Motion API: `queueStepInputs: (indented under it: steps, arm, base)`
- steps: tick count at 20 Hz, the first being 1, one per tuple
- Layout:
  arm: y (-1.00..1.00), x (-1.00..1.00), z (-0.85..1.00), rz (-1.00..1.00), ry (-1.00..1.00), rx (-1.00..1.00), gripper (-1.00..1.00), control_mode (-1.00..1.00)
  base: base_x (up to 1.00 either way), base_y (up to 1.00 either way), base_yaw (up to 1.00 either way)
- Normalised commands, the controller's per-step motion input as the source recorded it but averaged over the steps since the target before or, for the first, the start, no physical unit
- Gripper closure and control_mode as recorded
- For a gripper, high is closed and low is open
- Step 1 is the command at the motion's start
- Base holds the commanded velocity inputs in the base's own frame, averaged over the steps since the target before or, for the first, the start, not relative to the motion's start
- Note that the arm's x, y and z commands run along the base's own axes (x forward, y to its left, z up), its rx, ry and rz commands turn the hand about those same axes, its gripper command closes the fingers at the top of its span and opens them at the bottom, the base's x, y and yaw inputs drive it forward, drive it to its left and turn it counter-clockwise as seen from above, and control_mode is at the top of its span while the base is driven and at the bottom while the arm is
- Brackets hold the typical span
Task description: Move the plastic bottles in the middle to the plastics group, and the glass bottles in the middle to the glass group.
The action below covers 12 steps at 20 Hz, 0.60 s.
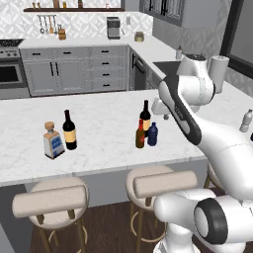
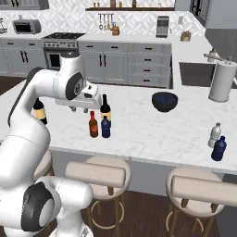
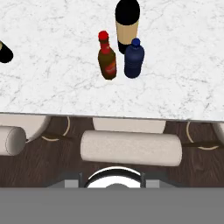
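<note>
Reaching: gripper (image 2: 73, 109) hung high in front of the counter (image 1: 108, 143), short of the middle cluster, holding nothing; opening could not be told.
Middle cluster: blue bottle (image 3: 133, 59), brown bottle (image 3: 106, 60) and wine bottle (image 3: 127, 22) stood upright near the front edge, just beside one another, wine bottle behind the other two.
Glass group: squat bottle (image 1: 53, 142) and yellow-label wine bottle (image 1: 69, 130) stood together, well apart from the cluster toward the far left in the left base view.
Plastics group: pale bottle (image 2: 214, 134) stood near the front edge at the right end in the right base view, with a second dark blue bottle (image 2: 219, 148) just beside it.
Likely step: approach for a first pick, nothing yet moved out of the middle.
Advice: best taken from the outer side of the blue or brown bottle, fingers spread wide, closed on the body below the shoulder.
Risk: tight spacing; neighbour easily knocked over.
Bystanders: dark bowl (image 2: 165, 101) and stools (image 1: 49, 200) lay clear of the carry paths.
</note>
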Motion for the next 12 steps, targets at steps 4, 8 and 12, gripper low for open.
queueStepInputs:
  steps: [4, 8, 12]
  arm:
    - [0.0, -0.13, -0.03, 0.0, -0.03, 0.0, -1.0, -1.0]
    - [-0.11, -0.23, -0.29, 0.06, 0.0, 0.0, -1.0, -1.0]
    - [-0.35, 0.24, -0.42, 0.13, 0.0, 0.0, -1.0, -1.0]
  base:
    - [0.0, 0.0, 0.0]
    - [0.0, 0.0, 0.0]
    - [0.0, 0.0, 0.0]
